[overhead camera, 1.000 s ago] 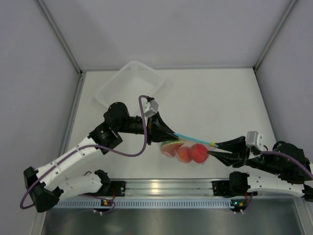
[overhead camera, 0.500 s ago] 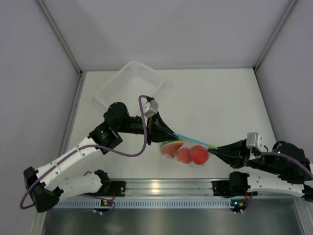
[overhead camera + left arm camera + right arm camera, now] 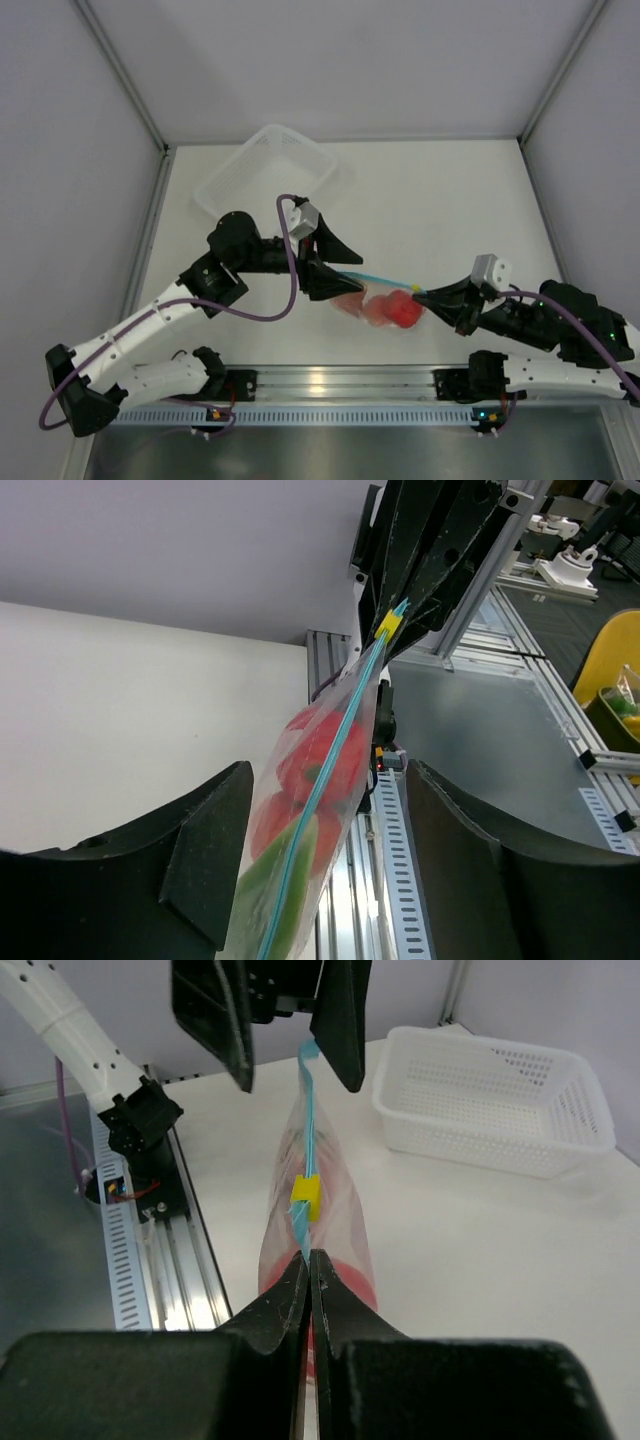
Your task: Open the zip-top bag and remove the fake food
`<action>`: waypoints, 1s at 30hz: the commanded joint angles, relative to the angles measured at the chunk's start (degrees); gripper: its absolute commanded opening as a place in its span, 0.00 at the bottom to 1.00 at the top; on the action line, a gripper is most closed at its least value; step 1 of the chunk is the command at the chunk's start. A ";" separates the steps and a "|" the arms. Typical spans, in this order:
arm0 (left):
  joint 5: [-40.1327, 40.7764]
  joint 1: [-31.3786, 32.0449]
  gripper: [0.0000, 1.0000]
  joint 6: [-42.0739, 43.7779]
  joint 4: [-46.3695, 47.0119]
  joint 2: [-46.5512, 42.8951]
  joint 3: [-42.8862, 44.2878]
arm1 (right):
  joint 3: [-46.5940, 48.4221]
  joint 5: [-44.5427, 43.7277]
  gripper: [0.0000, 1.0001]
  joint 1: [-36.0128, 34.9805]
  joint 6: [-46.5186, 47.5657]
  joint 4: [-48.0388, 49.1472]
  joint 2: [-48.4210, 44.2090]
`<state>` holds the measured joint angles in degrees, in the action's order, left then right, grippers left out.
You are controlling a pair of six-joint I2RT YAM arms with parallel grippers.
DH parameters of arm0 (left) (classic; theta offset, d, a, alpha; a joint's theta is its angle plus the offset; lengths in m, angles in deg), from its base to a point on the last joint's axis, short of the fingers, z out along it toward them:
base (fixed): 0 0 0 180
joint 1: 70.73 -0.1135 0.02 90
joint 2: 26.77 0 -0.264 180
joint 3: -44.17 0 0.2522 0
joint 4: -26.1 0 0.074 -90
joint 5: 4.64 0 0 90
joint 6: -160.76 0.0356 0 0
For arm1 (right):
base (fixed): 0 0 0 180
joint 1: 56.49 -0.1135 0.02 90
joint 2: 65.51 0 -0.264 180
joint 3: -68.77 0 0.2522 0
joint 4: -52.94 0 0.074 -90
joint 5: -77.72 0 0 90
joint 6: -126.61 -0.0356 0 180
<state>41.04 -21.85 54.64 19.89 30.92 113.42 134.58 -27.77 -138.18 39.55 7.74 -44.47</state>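
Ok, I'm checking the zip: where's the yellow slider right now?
In the top view the yellow slider sits right of centre on the blue strip of the zip-top bag, just ahead of the right gripper that pinches that end.

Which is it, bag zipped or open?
Zipped, it seems: the zip-top bag has its blue strip running as one unbroken line to the yellow slider, and the fake food sits inside.
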 commanded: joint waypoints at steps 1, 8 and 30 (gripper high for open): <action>-1.65 0.16 0.70 1.00 3.61 -0.56 0.85 | 3.32 -3.41 0.00 0.30 -1.79 -2.31 2.16; -6.13 0.60 0.91 4.07 3.61 3.03 2.78 | 6.74 -4.29 0.00 0.39 -5.75 -7.40 7.96; -5.60 9.12 0.48 11.55 6.86 12.09 8.06 | 9.65 -1.21 0.00 0.30 -8.21 -12.59 13.07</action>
<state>37.50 -12.67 65.43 22.84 41.94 118.95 141.95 -29.91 -138.18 31.46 -5.27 -30.92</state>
